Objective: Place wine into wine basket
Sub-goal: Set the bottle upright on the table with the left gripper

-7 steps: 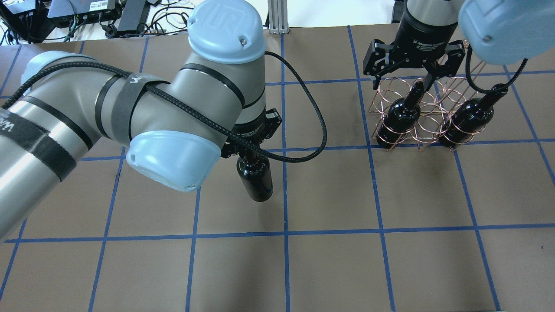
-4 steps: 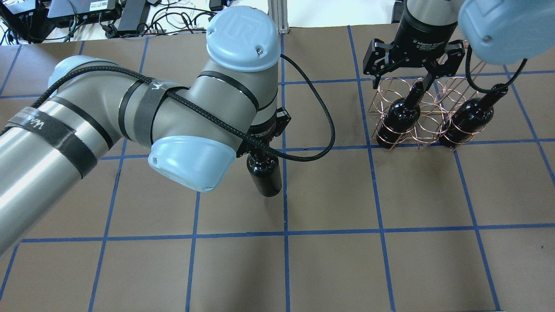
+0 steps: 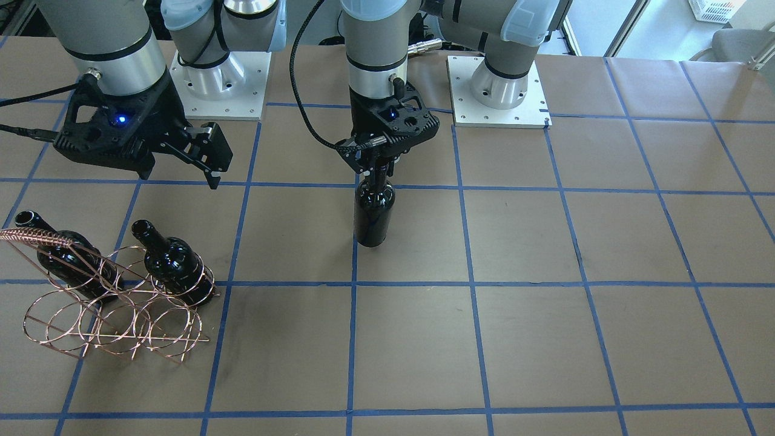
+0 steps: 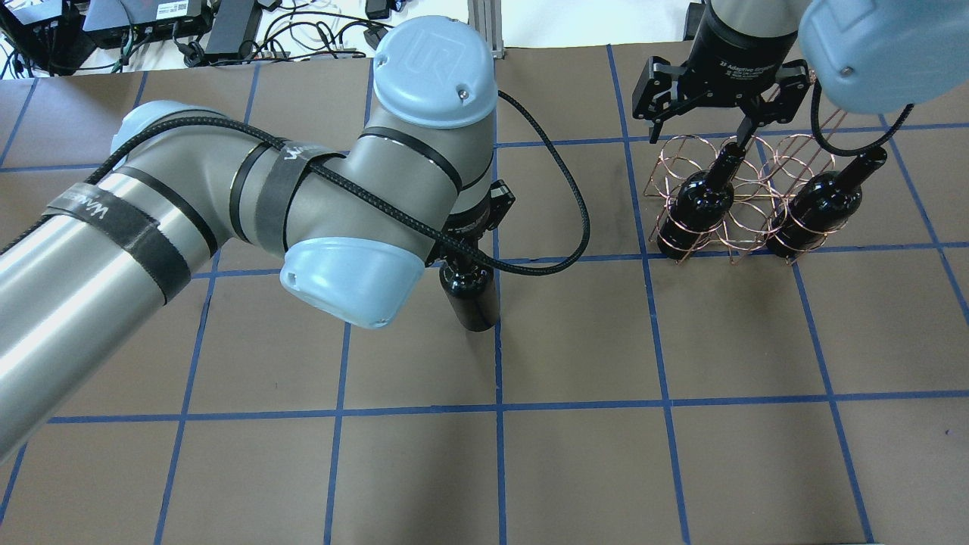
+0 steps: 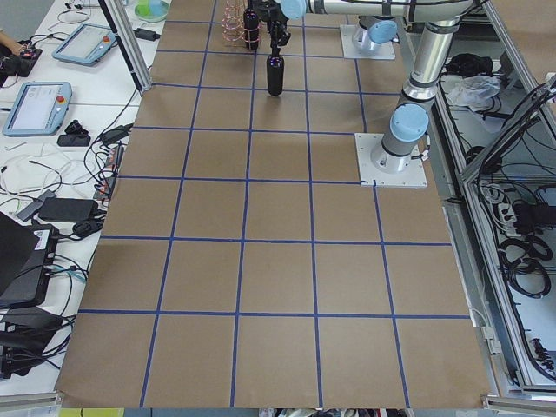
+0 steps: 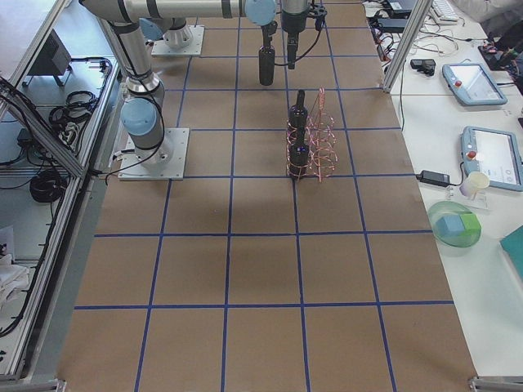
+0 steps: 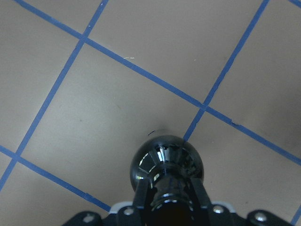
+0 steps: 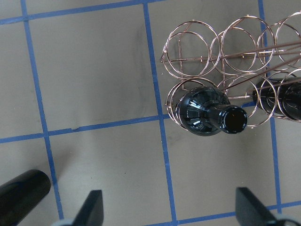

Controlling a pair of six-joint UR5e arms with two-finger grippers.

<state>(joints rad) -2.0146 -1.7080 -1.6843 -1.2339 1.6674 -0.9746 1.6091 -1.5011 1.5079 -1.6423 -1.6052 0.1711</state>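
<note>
Bare table [image 4: 575, 325] between held bottle [image 4: 471, 299] and rack [image 4: 738, 163], nothing in the way. Far row of rings free, plus the ring between left racked bottle [image 4: 696, 204] and right racked bottle [image 4: 817, 206]. Right gripper [image 4: 702, 129] hangs spread over the rack's far side; handle [image 3: 33, 236] rises far right.

Brown table [image 4: 575, 469] with a blue tape grid [image 4: 500, 406]; beside it a teach pendant [image 6: 472, 84] and a green bowl [image 6: 468, 234].
</note>
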